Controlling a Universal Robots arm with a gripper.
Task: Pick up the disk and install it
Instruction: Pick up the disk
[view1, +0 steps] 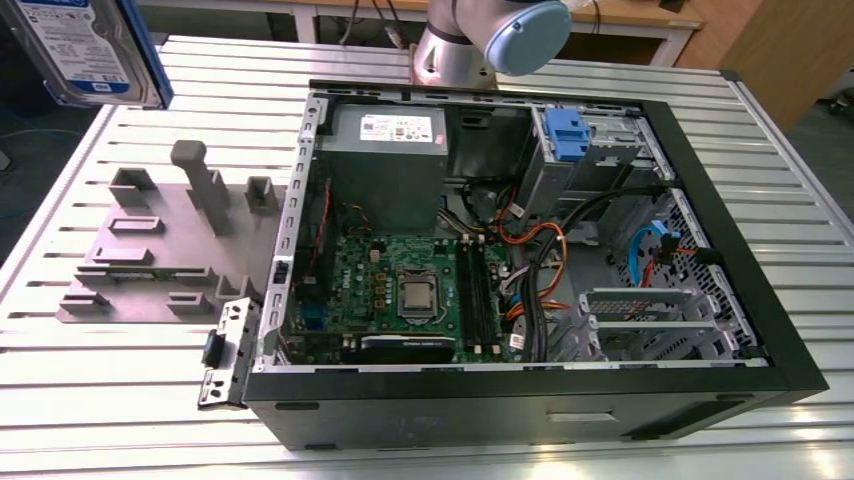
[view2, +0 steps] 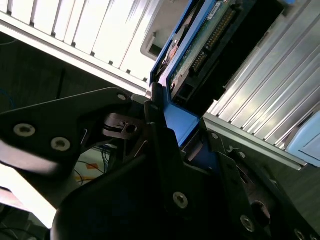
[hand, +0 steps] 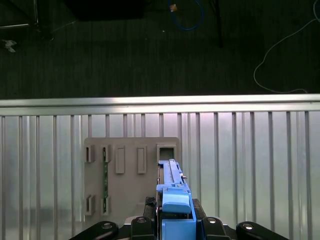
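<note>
Claw: and it's clamped on the disk! In the second wrist view the claw (view2: 182, 135) has a black finger (view2: 156, 131) pressed against the blue edging, jaws narrow around the drive.
Disk: up in the air in the exterior view, disk (view1: 83, 48) at the top corner on the exterior view's left, label face to the camera, blue rail down its edge, well clear of the surface.
Disk from the wrist: in the first wrist view the disk (hand: 172, 192) shows edge-on, blue rail up front, held in the claw (hand: 175, 226); in the second wrist view the disk (view2: 200, 47) shows its green board and connector pins.
Holder: a grey holder (view1: 147, 250) with upright posts and slots lies flat on the surface, just beside the computer on the exterior view's left. The first wrist view looks straight down at the holder (hand: 127, 175), with the disk hanging above it.
Computer: open black computer case (view1: 534, 405) lying on its side, well apart from the disk; circuit board (view1: 400, 285) showing, grey power box (view1: 387, 165) at the far end, blue bracket (view1: 567, 135) in the far corner.
Surface: ribbed metal surface (view1: 107, 400) under it all.
Arm: silver arm (view1: 474, 40) rising behind the case.
</note>
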